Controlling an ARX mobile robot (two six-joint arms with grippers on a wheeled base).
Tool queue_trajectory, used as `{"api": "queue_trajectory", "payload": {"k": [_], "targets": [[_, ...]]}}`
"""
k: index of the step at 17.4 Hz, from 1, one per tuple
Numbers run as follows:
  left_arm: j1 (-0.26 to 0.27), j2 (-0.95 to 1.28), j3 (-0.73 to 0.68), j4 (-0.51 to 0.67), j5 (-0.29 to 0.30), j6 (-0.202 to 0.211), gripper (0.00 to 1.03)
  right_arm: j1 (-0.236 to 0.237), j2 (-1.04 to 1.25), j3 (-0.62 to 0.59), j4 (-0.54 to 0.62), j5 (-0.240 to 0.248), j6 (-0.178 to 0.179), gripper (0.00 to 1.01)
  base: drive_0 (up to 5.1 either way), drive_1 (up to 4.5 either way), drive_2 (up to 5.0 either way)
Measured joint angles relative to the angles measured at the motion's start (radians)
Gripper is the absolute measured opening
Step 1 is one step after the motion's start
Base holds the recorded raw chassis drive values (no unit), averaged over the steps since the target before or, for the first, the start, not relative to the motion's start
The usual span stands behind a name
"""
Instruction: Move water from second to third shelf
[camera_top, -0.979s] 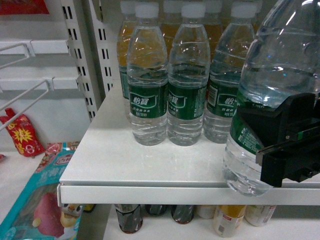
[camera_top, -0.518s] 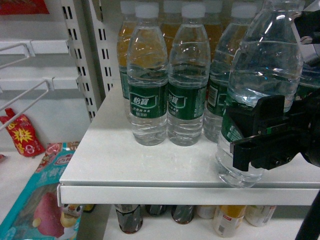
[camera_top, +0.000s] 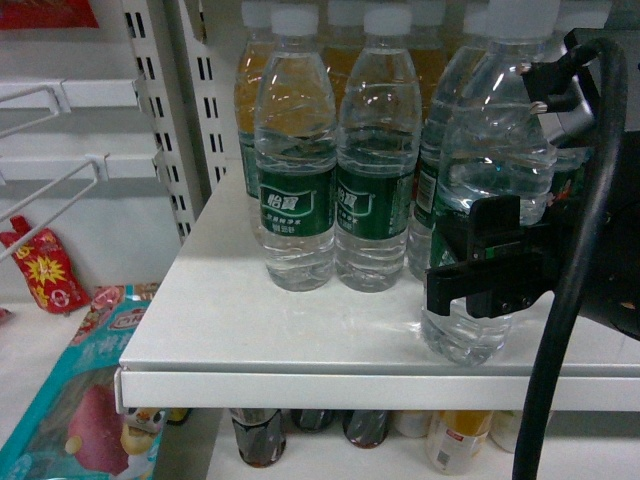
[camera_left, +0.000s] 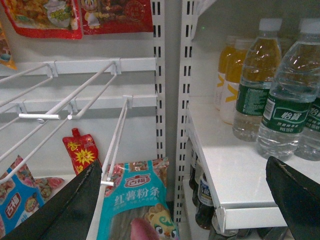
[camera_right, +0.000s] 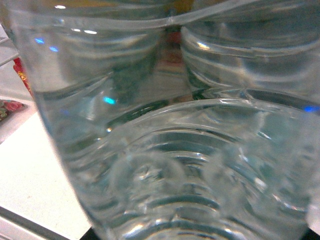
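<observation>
right claw (camera_top: 480, 275): pinching ribbed clear water bottle (camera_top: 490, 150) | left claw (camera_left: 185, 200): spread

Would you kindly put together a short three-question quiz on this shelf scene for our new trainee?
1. True or false: the right gripper is closed around a water bottle standing near the front of the white shelf.
2. Which colour are the labels on the water bottles? A) red B) green C) blue
3. Fill in: the left gripper is open and holds ____.

Key: 1 true; 2 B; 3 nothing
</observation>
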Motion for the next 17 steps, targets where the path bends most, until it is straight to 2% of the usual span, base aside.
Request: {"api": "queue_trajectory", "payload": {"k": [6, 17], "targets": [[0.0, 0.0, 0.0, 0.0, 0.0, 0.0, 0.98, 0.0, 0.067, 0.06, 0.024, 0.029, 0.005, 0.41, 0.0, 0.0, 0.0], [0.0, 0.0, 0.0, 0.0, 0.0, 0.0, 0.98, -0.006, 0.106, 0.054, 0.098, 0.042, 0.007, 0.41, 0.0, 0.0, 0.0]]}}
